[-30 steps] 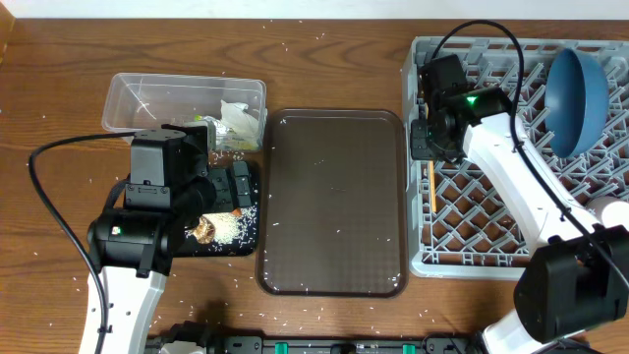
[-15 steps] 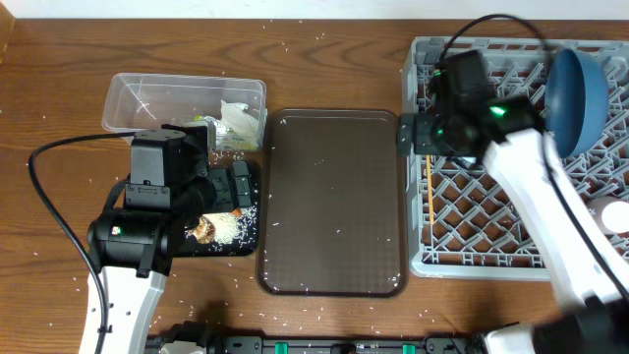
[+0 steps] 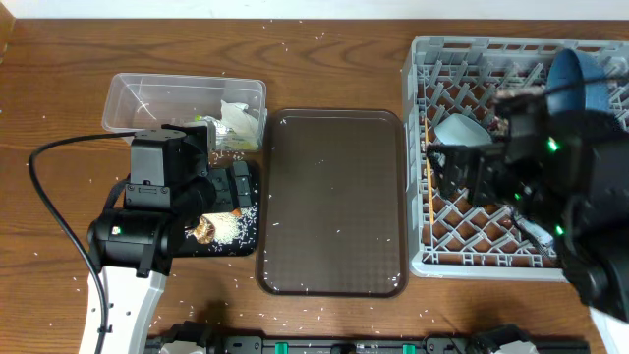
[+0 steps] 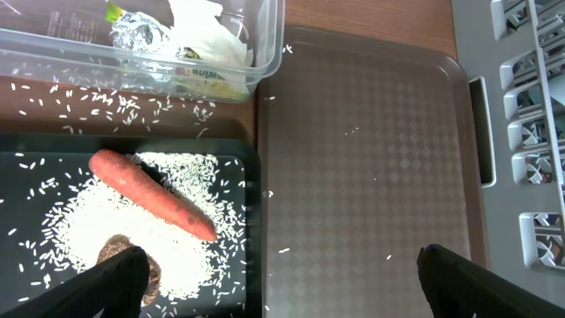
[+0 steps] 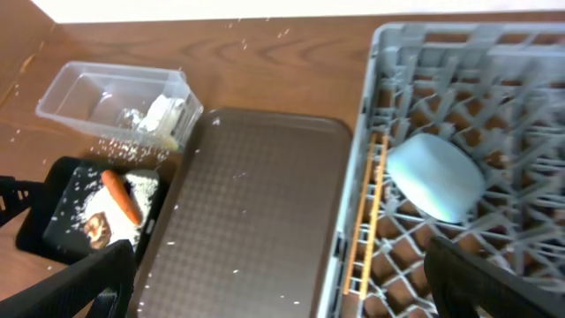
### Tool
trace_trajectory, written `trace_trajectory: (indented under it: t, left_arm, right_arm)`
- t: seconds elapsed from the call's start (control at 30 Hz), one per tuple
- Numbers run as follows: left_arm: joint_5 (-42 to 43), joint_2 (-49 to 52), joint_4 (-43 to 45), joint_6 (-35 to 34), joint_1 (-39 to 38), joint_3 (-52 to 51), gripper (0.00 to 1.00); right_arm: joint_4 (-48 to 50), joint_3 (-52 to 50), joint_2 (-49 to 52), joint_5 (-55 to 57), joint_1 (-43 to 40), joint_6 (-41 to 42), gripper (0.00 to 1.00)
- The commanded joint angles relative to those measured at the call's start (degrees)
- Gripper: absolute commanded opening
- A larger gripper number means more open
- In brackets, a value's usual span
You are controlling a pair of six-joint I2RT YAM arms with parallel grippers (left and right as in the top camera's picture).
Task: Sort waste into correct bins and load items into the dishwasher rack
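Observation:
The grey dishwasher rack holds an upright dark-blue bowl, a pale-blue cup lying mouth down, and chopsticks along its left side. My right gripper hovers open and empty above the rack, blurred; from its wrist the cup and chopsticks lie below. My left gripper hangs open and empty over the black tray, which holds a carrot, rice and a brown lump. The clear tub contains tissue and a wrapper.
A large brown serving tray lies between the bins and the rack, with a few rice grains on it. Loose grains speckle the wooden table. My left arm's black cable loops over the table's left side.
My right gripper has opened and pulled back from the rack's left part toward the near right, uncovering the pale-blue cup in the rack. The left arm has not moved.

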Motion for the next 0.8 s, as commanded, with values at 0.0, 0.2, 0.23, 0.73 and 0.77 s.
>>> trace_trajectory:
  t: [0.0,0.2,0.23,0.73,0.77]
  left_arm:
    - [-0.17,0.11,-0.02,0.76,0.35,0.31,0.98]
    - [-0.15,0.11,-0.04,0.76,0.35,0.31,0.98]
    - [-0.15,0.11,-0.04,0.76,0.35,0.31,0.98]
    - [-0.15,0.11,-0.04,0.76,0.35,0.31,0.98]
    - [-0.15,0.11,-0.02,0.76,0.35,0.31,0.98]
  right_arm:
    - [-1.44,0.74,-3.45,4.42,-0.11,-3.82,0.99]
    - [-5.77,0.66,-9.62,5.27,-0.09,-10.49,0.99]
    - [-7.02,0.50,-10.78,5.66,-0.09,-10.49,0.99]
    - [0.39,-23.98,-33.83,13.22,-5.81,-10.67,0.99]
    - [2.49,-27.08,-35.69,13.03,-6.62,-10.67,0.99]
